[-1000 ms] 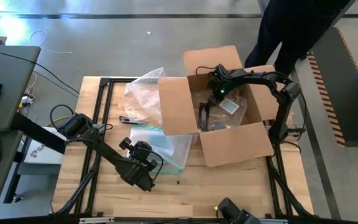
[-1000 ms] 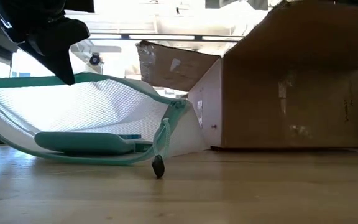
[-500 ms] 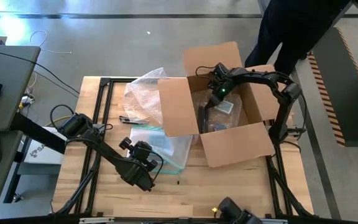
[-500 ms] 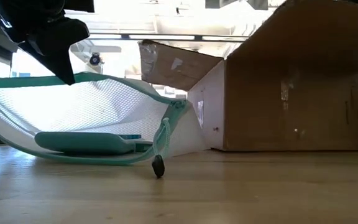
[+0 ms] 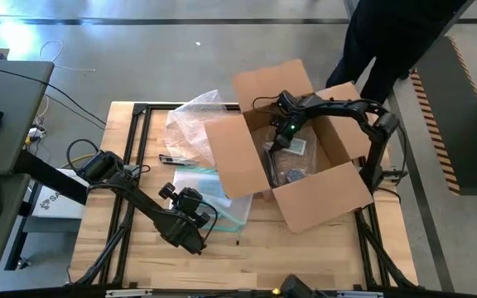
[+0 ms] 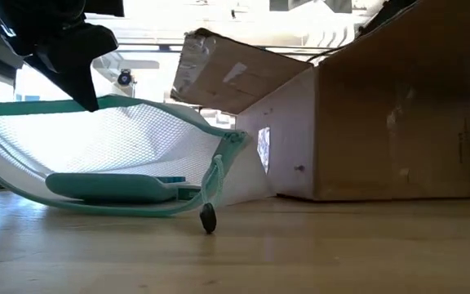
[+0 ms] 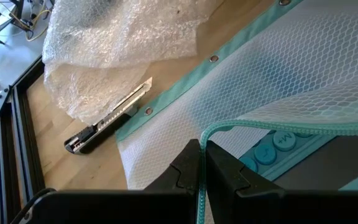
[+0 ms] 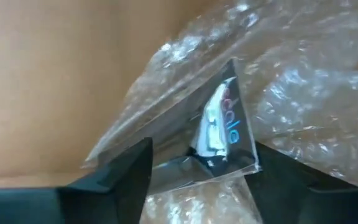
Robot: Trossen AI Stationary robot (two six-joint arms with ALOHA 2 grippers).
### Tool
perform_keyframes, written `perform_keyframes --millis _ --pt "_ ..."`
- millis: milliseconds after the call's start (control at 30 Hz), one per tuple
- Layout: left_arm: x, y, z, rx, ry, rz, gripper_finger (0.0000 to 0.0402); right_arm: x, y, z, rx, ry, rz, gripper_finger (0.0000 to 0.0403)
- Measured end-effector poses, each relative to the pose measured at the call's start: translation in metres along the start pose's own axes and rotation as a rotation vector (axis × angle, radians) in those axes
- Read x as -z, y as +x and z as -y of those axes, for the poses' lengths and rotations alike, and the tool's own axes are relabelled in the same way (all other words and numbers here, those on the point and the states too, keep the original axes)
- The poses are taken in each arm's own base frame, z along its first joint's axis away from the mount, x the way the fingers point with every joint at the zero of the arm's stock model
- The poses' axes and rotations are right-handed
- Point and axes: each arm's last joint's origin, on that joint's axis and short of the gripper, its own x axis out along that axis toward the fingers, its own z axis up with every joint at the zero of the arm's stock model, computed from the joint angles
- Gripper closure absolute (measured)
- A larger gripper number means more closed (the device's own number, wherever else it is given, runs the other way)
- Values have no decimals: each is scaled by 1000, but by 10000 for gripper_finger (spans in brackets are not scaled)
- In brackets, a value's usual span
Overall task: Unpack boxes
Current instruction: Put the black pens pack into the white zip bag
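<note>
The brown cardboard box [image 5: 305, 141] stands open on the table's right half, its base on the wood and its flaps spread out. My right gripper [image 5: 284, 132] reaches down into it, closing on a clear packet [image 8: 219, 134] that lies among bubble wrap. My left gripper [image 5: 208, 217] is near the table's middle, shut on the rim of a clear mesh pouch with a teal edge [image 6: 121, 155]. The pouch holds a teal keypad [image 7: 278, 146], and its underside rests on the table. My left gripper pinches the pouch's teal zipper rim [image 7: 202, 149] between its two fingers, slanting down from the table's left. That rim is raised [image 6: 96, 100], and the pouch sags below it onto the wood. My right gripper has the clear packet's lower edge [image 8: 197, 165] between its two fingers, slanting down into the box. The packet stands tilted up on that edge, and the fingers [image 8: 272, 168] are still closing on it.
A bubble wrap sheet [image 5: 193, 124] and a utility knife [image 7: 107, 118] lie left of the box, beyond the pouch. A person in dark clothes [image 5: 387, 41] stands at the far right. Bare wood runs along the near edge [image 5: 247, 265].
My right gripper has moved a little toward the table's left inside the box, risen and rolled. The box has turned about on the table: its left flap has swung toward the near edge and its far flap has tipped leftward. My left gripper and the pouch have kept still.
</note>
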Motion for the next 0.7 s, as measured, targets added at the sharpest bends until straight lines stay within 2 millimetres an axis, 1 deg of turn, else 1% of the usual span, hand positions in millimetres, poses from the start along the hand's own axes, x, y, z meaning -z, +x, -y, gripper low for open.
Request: perform_keyframes --millis 267,400,433,533,633,700 --pt "0 0 0 0 0 2 402 -6 18 -16 44 -54 -21 303" --pt "0 0 0 0 0 1 402 -6 20 -18 82 -1 -31 380" --pt "0 0 0 0 0 -1 402 -5 17 -18 86 13 -31 391" --pt "0 0 0 0 0 -5 402 -6 5 -25 124 45 -11 394" --pt "0 0 0 0 0 -6 402 -6 -16 -41 174 45 20 401" --pt "0 0 0 0 0 -6 402 -6 -33 -54 218 51 44 401"
